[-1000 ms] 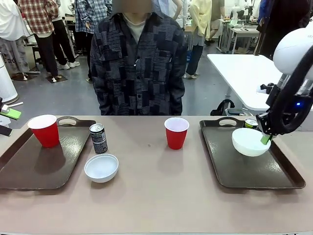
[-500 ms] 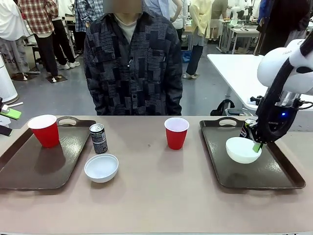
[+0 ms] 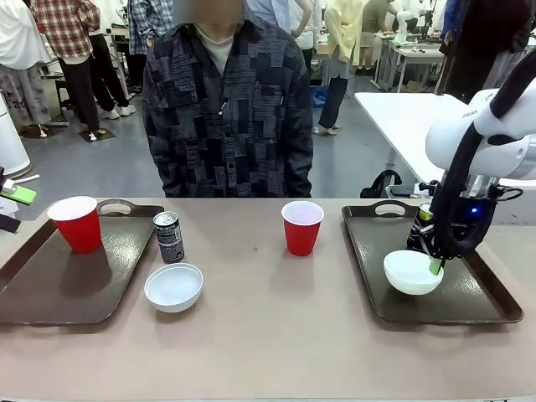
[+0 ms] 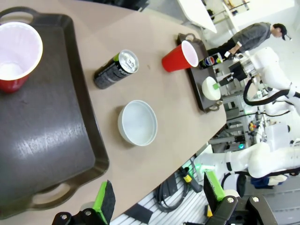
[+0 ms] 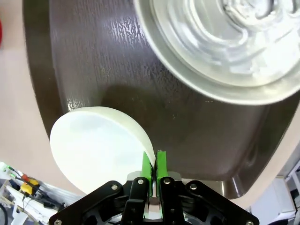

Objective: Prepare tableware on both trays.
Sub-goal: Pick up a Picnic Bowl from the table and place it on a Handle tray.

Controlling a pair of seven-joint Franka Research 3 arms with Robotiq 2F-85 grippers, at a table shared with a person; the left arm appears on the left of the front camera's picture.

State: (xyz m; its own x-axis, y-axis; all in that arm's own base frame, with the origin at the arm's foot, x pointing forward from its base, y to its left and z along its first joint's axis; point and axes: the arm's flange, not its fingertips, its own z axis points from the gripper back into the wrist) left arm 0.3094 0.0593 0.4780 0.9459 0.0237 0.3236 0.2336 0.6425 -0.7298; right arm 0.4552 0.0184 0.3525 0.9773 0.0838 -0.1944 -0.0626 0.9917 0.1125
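Beige tabletop point(image 3: 268, 343), with a person standing at its far edge, carries two dark trays.

Right claw point(image 3: 435, 266): you have it down inside the right tray point(image 3: 477, 310), green pads pinched tight on the rim of the held bowl point(image 3: 410, 272). The right wrist view shows the rim caught between the pads with no gap to see. The bowl appears to sit on the tray floor. Just beyond this claw, on the same tray, stands the tray can point(image 3: 420, 224), upright and partly hidden by the claw. Well off to this claw's left, outside the tray on bare tabletop, stands the middle cup point(image 3: 301, 228), upright, mouth up.

Left claw point(image 4: 157, 192): your fingers are spread wide, gripping nothing. Ahead of it lies the left tray point(image 4: 47, 140), which holds one item, the tray cup point(image 4: 16, 49), upright near the far handle end, white inside showing. Beside that tray, on the tabletop ahead of this claw, stand the table can point(image 4: 115, 70), upright, and the loose bowl point(image 4: 137, 123), mouth up. They sit near each other but apart, neither on a tray.
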